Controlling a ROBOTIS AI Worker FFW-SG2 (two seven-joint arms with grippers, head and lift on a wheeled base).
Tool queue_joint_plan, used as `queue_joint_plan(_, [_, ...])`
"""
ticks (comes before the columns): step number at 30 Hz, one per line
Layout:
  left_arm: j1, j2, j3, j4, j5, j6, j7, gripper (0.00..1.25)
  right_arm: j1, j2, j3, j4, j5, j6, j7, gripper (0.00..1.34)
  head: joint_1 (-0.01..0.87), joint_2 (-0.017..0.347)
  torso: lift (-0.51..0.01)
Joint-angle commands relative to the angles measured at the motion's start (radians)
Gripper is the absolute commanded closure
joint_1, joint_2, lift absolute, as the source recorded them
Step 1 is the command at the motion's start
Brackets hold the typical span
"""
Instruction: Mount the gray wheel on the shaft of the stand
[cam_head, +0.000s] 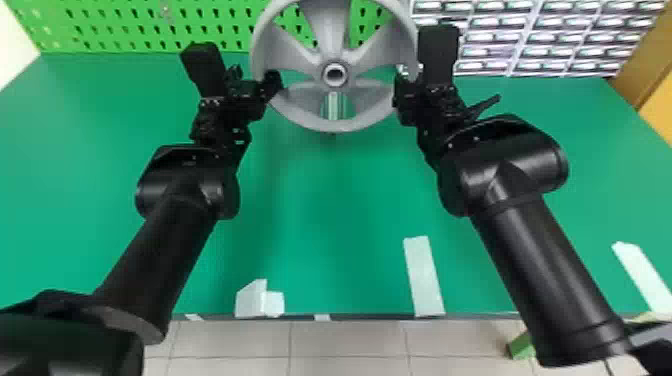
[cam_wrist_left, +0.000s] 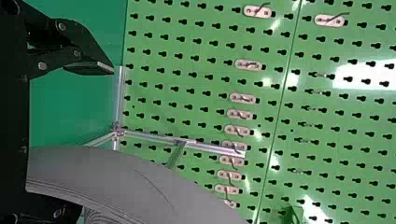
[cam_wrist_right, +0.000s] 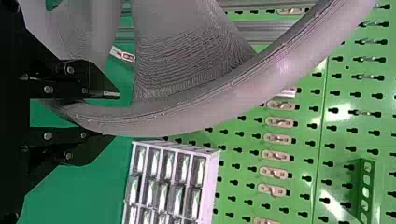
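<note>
Head view: the gray wheel (cam_head: 332, 55) is up over the table (cam_head: 325, 225), left end effector (cam_head: 254, 80) at its left rim, right end effector (cam_head: 407, 82) at its right. Left wrist view now: fingers spread wide, a clear gap between one and the wheel. Right wrist view: fingers pinching the wheel's rim, small-parts drawers (cam_wrist_right: 175, 182) beyond it.

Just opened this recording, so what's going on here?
The robot has the gray wheel upright over the green table. Its right gripper is closed on the rim, while its left gripper is open, with the rim between its fingers. Part of the metal stand shows through the wheel; whether the hub is on the shaft, I can't tell.
</note>
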Motion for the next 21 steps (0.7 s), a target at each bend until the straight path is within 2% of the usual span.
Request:
queue_joint_plan(1, [0.001,0.000,-0.003,0.001,0.000,-0.004,0.127,0.57,0.000,0.000,0.001,0.002,0.001,-0.005,-0.184,1.18,0.865,0.052,-0.101])
queue_joint_plan(10, [0.004,0.000,-0.012,0.001,0.006,-0.013,0.127,0.57,0.003,-0.002,0.000,0.002,0.001,-0.010,-0.184,1.17,0.865,0.052,-0.101])
queue_joint_plan(21, [0.009,0.000,-0.034,-0.001,0.026,-0.021,0.125,0.54,0.006,-0.003,-0.003,0.002,0.000,-0.017,-0.184,1.07,0.865,0.052,-0.101])
